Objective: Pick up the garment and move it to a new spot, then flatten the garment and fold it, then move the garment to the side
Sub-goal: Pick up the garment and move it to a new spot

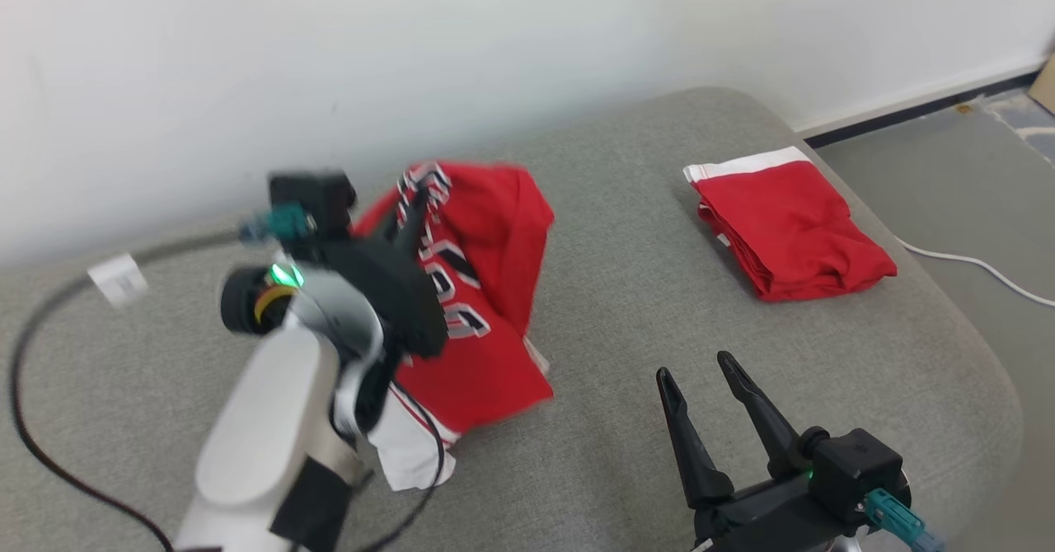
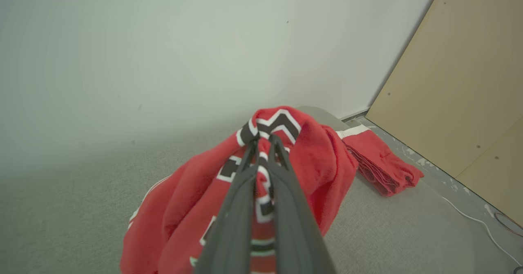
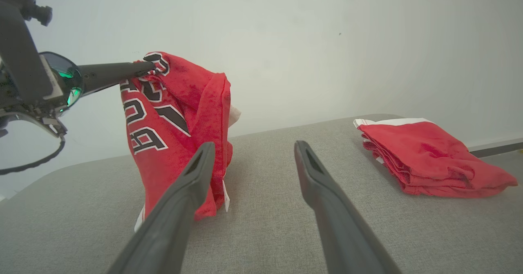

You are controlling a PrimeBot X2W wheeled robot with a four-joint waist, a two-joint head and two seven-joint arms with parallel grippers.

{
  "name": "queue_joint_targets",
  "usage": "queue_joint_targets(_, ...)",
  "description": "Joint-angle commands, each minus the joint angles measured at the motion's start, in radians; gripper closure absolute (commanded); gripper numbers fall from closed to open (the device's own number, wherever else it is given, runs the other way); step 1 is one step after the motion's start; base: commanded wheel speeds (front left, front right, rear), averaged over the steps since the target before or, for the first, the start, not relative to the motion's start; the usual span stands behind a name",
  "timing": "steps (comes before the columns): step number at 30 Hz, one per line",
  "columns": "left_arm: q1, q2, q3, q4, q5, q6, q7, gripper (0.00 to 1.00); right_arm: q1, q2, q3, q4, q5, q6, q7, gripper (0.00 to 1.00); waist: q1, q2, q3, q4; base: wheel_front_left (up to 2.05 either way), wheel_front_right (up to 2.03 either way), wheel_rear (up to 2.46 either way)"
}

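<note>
A pale wall runs along the far side. In front of it lies a grey upholstered cushion with rounded corners and a coarse weave that looks likely to grip cloth. Grey floor lies to the right, with a wooden panel beyond it.

The garment, a red jersey with black-and-white lettering, is on the left-centre of the cushion. Its top is lifted and its lower hem rests on the fabric. It looks soft, light and limp, so it should drape and bunch rather than hold any shape. To spread it flat, the hem corners or shoulders seem the best places to take hold.

A folded red garment sits far right, well apart.

The left end effector is clamped on the jersey's lettered fold. The right end effector hangs near, with its fingers spread and nothing in them.

A white cable trails across the floor.
</note>
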Motion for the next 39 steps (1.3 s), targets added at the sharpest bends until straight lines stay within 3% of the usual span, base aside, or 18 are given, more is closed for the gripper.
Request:
queue_joint_targets(1, 0.031, -0.006, -0.019, 0.017, 0.006, 0.006, -0.043, 1.0, 0.003, 0.004, 0.006, -0.003, 0.004, -0.002, -0.005, 0.0, 0.0, 0.0, 0.018, -0.021, 0.0, 0.0, 0.0)
queue_joint_targets(5, 0.09, -0.017, -0.092, 0.116, 0.021, 0.022, -0.1, 1.0, -0.017, 0.004, 0.019, -0.004, 0.01, -0.002, -0.003, 0.0, 0.0, 0.0, 0.028, -0.018, 0.0, 0.0, 0.0)
queue_joint_targets(6, 0.097, -0.018, -0.106, 0.145, 0.019, 0.028, -0.108, 0.72, -0.019, 0.004, 0.02, -0.003, 0.011, -0.002, -0.004, 0.0, 0.0, 0.0, 0.029, -0.015, 0.0, 0.0, 0.0)
queue_joint_targets(8, 0.101, -0.02, -0.133, 0.188, 0.022, 0.04, -0.132, 0.0, -0.02, 0.004, 0.024, 0.0, 0.012, -0.002, -0.004, 0.0, 0.0, 0.0, 0.03, -0.006, 0.0, 0.0, 0.0)
queue_joint_targets(12, 0.12, -0.021, -0.184, 0.238, -0.034, 0.047, -0.159, 0.0, -0.01, 0.004, 0.02, 0.008, 0.011, -0.002, -0.006, 0.0, 0.0, 0.0, 0.025, 0.026, 0.0, 0.0, 0.0)
queue_joint_targets(17, 0.148, -0.021, -0.205, 0.213, -0.052, 0.09, -0.267, 0.0, 0.008, 0.004, 0.0, 0.013, 0.008, -0.002, -0.005, 0.0, 0.0, 0.0, 0.005, 0.087, 0.0, 0.0, 0.0)
queue_joint_targets(24, 0.286, 0.002, -0.15, 0.075, -0.087, 0.103, -0.45, 0.0, 0.048, 0.003, -0.077, 0.023, 0.024, -0.002, -0.019, 0.0, 0.0, 0.0, -0.021, 0.193, 0.0, 0.0, 0.0)
queue_joint_targets(30, 0.469, 0.032, -0.019, -0.151, -0.061, 0.117, -0.493, 0.0, 0.067, 0.003, -0.146, 0.054, 0.016, -0.002, -0.041, 0.0, 0.0, 0.0, -0.036, 0.255, 0.0, 0.0, 0.0)
queue_joint_targets(33, 0.586, 0.027, 0.074, -0.286, -0.011, 0.095, -0.491, 0.0, 0.068, 0.003, -0.172, 0.071, 0.002, -0.002, -0.048, 0.0, 0.0, 0.0, -0.042, 0.277, 0.0, 0.0, 0.0)
queue_joint_targets(39, 0.762, 0.017, 0.201, -0.408, 0.102, -0.002, -0.492, 0.0, 0.082, 0.003, -0.183, 0.114, -0.035, -0.002, -0.074, 0.0, 0.0, 0.0, -0.053, 0.303, 0.0, 0.0, 0.0)
